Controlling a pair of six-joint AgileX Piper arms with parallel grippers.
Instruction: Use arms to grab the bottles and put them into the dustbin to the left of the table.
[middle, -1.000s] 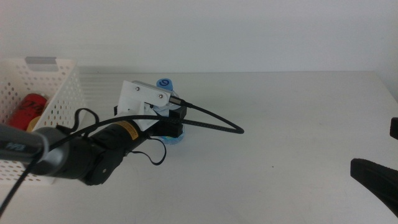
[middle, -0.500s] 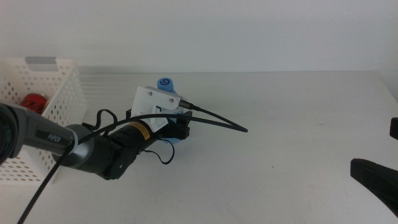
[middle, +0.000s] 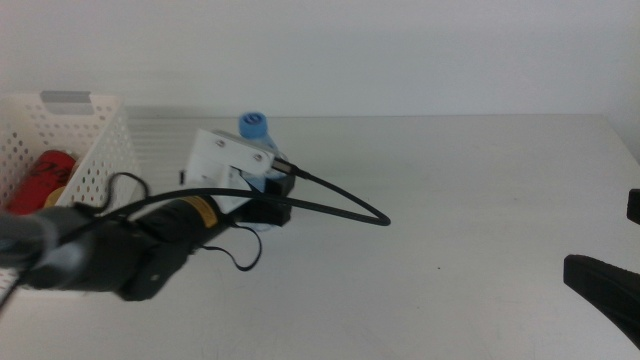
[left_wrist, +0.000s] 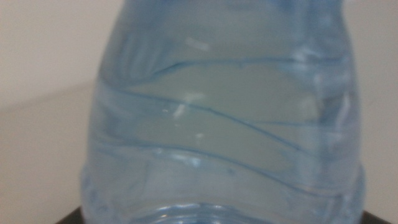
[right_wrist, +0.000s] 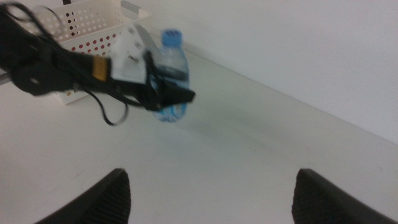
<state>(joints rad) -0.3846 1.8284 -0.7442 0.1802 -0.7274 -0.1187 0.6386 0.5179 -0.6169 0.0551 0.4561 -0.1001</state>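
- Middle view: the left gripper (middle: 268, 203) clamps the water bottle (middle: 254, 131), lifted just right of the dustbin (middle: 75, 150), which holds the red can (middle: 40, 176).
- Left wrist view: the bottle's clear ribbed body fills the frame.
- Right wrist view: the right gripper (right_wrist: 208, 190) hangs wide open, well apart from the bottle.

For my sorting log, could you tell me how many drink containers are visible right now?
2. The water bottle is in the left gripper over the table; the red can lies inside the dustbin. Something yellowish shows beside the can, so a third container may be mostly hidden.
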